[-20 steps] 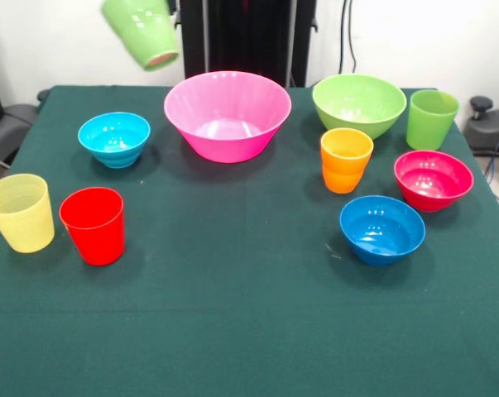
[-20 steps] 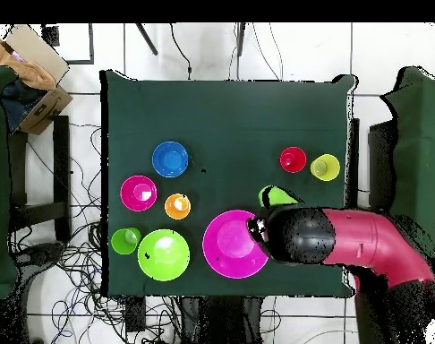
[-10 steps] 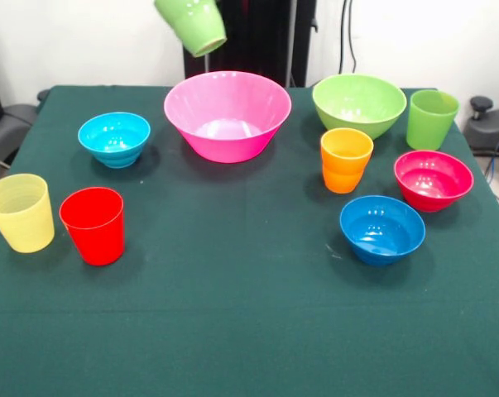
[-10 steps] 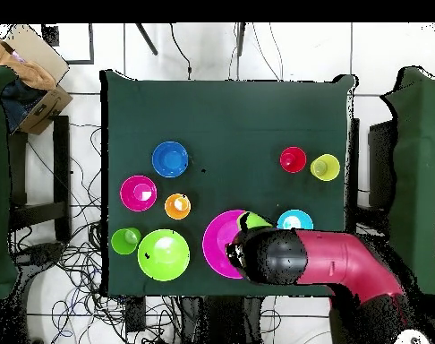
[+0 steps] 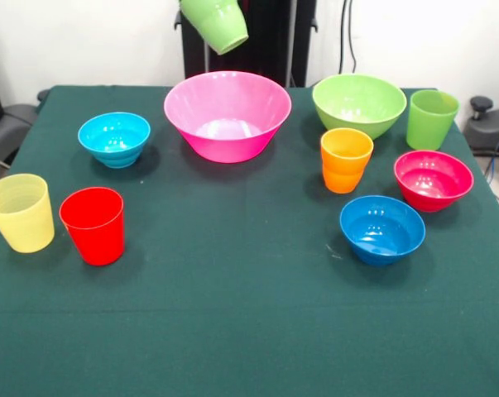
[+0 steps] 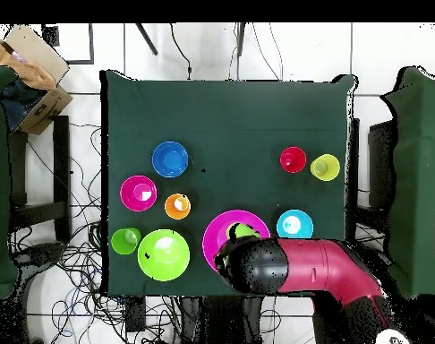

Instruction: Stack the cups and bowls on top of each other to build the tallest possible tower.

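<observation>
A small green cup (image 5: 214, 21) hangs tilted in the air at the top of the front view, just above the large pink bowl (image 5: 227, 116). In the overhead view the cup (image 6: 242, 231) shows over the pink bowl (image 6: 217, 247), at the tip of my arm (image 6: 293, 266). The arm's wrist hides my gripper, which holds the cup. The lime green bowl (image 5: 358, 103), taller lime cup (image 5: 431, 119), orange cup (image 5: 346, 160), red cup (image 5: 93, 225) and yellow cup (image 5: 19, 212) stand apart on the table.
A light blue bowl (image 5: 114, 138) sits left of the pink bowl. A magenta bowl (image 5: 433, 179) and a darker blue bowl (image 5: 381, 228) sit at the right. The green cloth (image 5: 232, 314) covers the table. Chairs and a cardboard box (image 6: 29, 72) stand around it.
The arm has carried the small green cup sideways from beside the light blue bowl to above the pink bowl. The other cups and bowls have not moved.
</observation>
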Robot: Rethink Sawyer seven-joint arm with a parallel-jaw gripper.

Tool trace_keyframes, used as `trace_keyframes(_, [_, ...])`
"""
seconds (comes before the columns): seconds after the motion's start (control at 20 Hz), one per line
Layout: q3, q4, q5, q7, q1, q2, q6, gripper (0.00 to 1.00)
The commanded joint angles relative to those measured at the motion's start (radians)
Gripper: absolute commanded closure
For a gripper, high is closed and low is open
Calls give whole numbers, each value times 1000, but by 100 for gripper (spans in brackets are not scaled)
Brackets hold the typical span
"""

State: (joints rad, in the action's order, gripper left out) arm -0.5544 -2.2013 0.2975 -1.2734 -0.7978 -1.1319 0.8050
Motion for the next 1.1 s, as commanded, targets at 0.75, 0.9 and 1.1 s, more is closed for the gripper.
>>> trace_keyframes(0.75, [85,-5,171,-100,35,91,-194,100])
trace_keyframes(0.9, [92,-2,178,-102,42,99,-204,100])
trace_keyframes(1.1, [97,-2,175,-105,48,97,-206,100])
